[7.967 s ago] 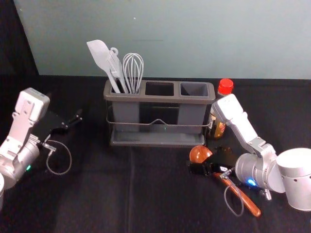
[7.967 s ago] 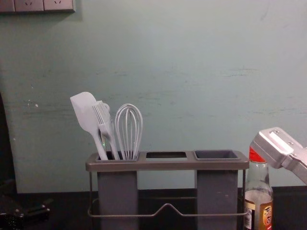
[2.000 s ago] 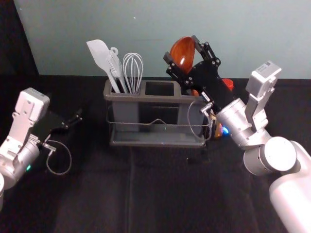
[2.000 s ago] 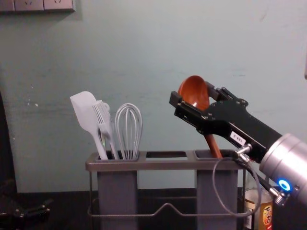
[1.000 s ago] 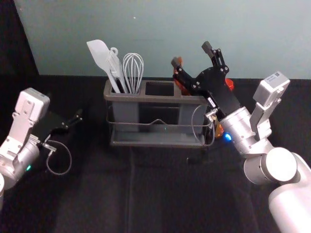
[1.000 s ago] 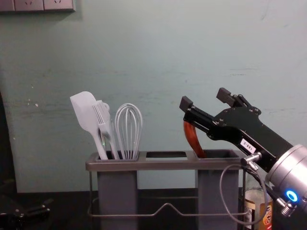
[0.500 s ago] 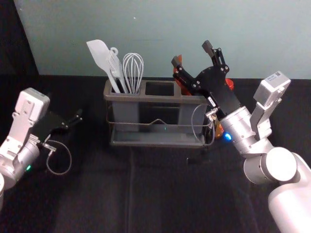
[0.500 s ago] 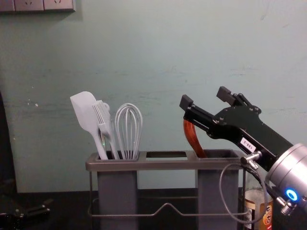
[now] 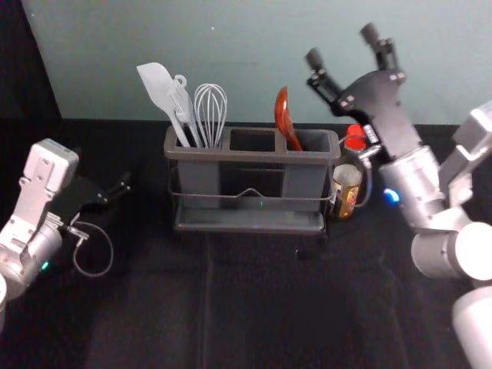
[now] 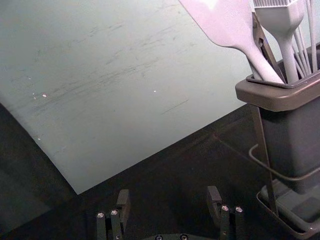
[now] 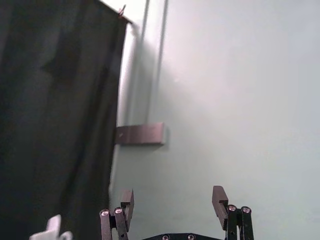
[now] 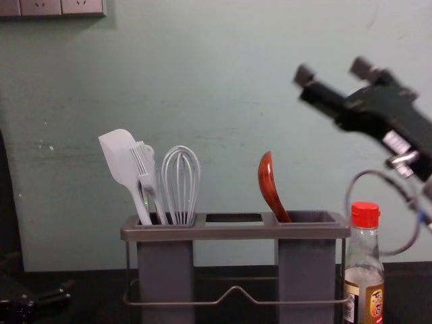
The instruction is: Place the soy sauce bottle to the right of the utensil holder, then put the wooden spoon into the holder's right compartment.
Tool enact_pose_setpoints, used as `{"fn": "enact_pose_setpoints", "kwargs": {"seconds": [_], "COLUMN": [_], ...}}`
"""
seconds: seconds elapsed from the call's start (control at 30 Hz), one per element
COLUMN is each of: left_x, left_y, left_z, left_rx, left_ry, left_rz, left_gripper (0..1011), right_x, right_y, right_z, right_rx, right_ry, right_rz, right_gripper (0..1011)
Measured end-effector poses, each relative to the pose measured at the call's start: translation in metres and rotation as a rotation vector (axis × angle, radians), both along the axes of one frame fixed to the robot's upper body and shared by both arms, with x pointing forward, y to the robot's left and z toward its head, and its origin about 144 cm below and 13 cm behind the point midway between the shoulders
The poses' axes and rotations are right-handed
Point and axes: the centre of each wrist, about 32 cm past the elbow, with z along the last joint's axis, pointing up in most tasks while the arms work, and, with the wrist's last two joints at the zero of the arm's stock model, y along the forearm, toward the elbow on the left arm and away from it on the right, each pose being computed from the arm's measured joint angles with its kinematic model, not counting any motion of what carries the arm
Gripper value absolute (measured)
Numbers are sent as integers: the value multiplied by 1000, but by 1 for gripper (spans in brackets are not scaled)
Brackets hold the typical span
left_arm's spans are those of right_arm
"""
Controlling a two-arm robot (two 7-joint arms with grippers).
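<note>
The wooden spoon (image 9: 284,119) stands in the right compartment of the utensil holder (image 9: 254,156), its bowl end up and leaning left; the chest view shows the spoon (image 12: 268,187) against that compartment's left side. Just right of the holder stands the soy sauce bottle (image 9: 346,188), upright with a red cap. My right gripper (image 9: 340,46) is open and empty, above and to the right of the spoon; its wrist view shows the right gripper (image 11: 173,204) facing the wall. Parked at the left, my left gripper (image 9: 124,188) is open in its wrist view (image 10: 168,201).
A white spatula (image 9: 161,94), a brush (image 9: 182,108) and a whisk (image 9: 210,111) stand in the holder's left compartment. Behind the dark table (image 9: 254,307) rises a pale wall (image 9: 269,46).
My right gripper, open beside the spoon earlier, has moved up and right, away from it. The spoon now shows fully above the compartment. The left arm has not moved.
</note>
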Motion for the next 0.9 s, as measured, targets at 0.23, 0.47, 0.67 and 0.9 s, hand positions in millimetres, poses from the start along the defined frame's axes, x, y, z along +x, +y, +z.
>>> {"fn": "enact_pose_setpoints", "kwargs": {"seconds": [0.23,0.47,0.67,0.9], "left_x": [0,0,0,0], "left_y": [0,0,0,0], "left_z": [0,0,0,0], "left_rx": [0,0,0,0], "left_ry": [0,0,0,0], "left_rz": [0,0,0,0], "left_gripper": [1005,1005,1005,1005], "right_x": [-8,-13,-19,-29], "right_y": [-29,-53,-67,-68], "right_z": [12,14,6,-4], "right_rx": [36,39,-5,-40], "right_ry": [-60,-78,11,260], "right_rz": [-110,-205,-308,-441], "right_gripper": [1003,1003,1002,1003]}}
